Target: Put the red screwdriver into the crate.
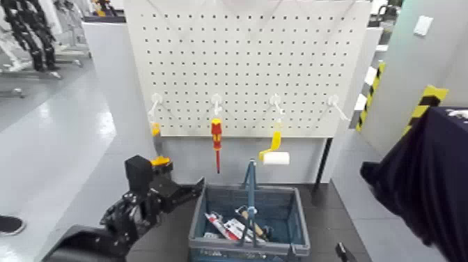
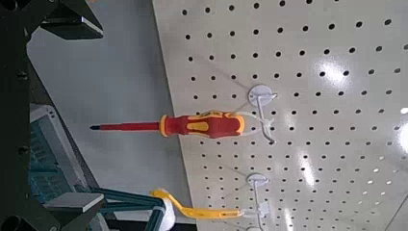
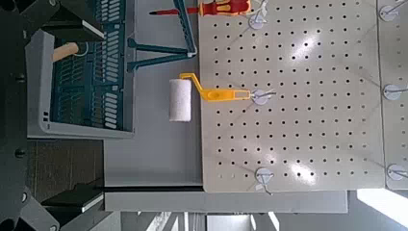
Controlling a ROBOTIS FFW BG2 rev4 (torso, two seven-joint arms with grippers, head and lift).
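The red screwdriver [image 1: 216,138] hangs shaft down from a white hook on the pegboard, above the crate's left end. It also shows in the left wrist view [image 2: 183,124] and at the edge of the right wrist view [image 3: 214,9]. The crate [image 1: 298,221] stands on the floor below the board with its blue arched handle [image 1: 249,191] up and several tools inside. My left gripper [image 1: 189,191] is open and empty, raised left of the crate, below and left of the screwdriver, facing it [image 2: 91,111]. My right gripper [image 3: 91,111] is open and empty, low at the right, facing the crate [image 3: 82,87].
A yellow-handled white paint roller [image 1: 274,152] hangs right of the screwdriver. A yellow-handled scraper [image 1: 154,128] hangs on the left hook, above my left arm. The white pegboard [image 1: 251,63] stands on a black post [image 1: 322,171]. A person's dark clothing [image 1: 425,181] is close at the right.
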